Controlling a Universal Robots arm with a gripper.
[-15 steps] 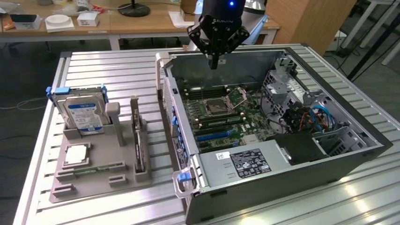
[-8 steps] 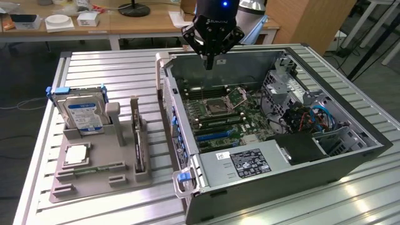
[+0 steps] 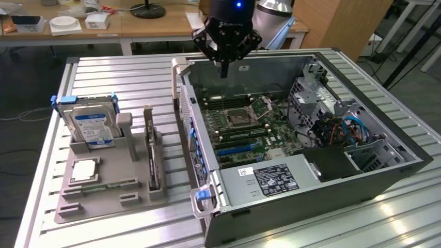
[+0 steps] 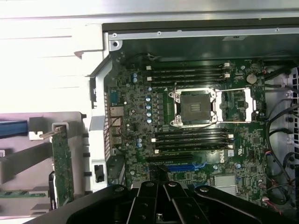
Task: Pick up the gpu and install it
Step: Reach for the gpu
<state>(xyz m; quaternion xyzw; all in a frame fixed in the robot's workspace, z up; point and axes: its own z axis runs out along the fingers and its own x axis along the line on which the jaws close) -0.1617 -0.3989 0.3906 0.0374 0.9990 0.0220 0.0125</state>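
Note:
The gpu [image 3: 152, 157] stands on edge in a slot of the grey holder tray [image 3: 103, 206], at the exterior view's left of the open computer case [image 3: 386, 170]. In the wrist view the gpu [image 4: 62, 164] shows as a thin green-edged card with a metal bracket at one end. My gripper [image 3: 223, 71] hangs over the inside of the case, above the motherboard [image 3: 241, 121], well apart from the gpu. Its fingers are shut with nothing between them. The gripper [image 4: 159, 207] looks down on the motherboard [image 4: 196, 116] and its blue and black card slots [image 4: 180, 163].
The tray also holds a hard drive [image 3: 92, 126] with a blue-white label, a processor chip [image 3: 82, 170] and a green memory stick [image 3: 107, 187]. Inside the case sit a power supply [image 3: 272, 181], drive cages and cables [image 3: 344, 129]. A slatted metal table [image 3: 124, 77] carries everything.

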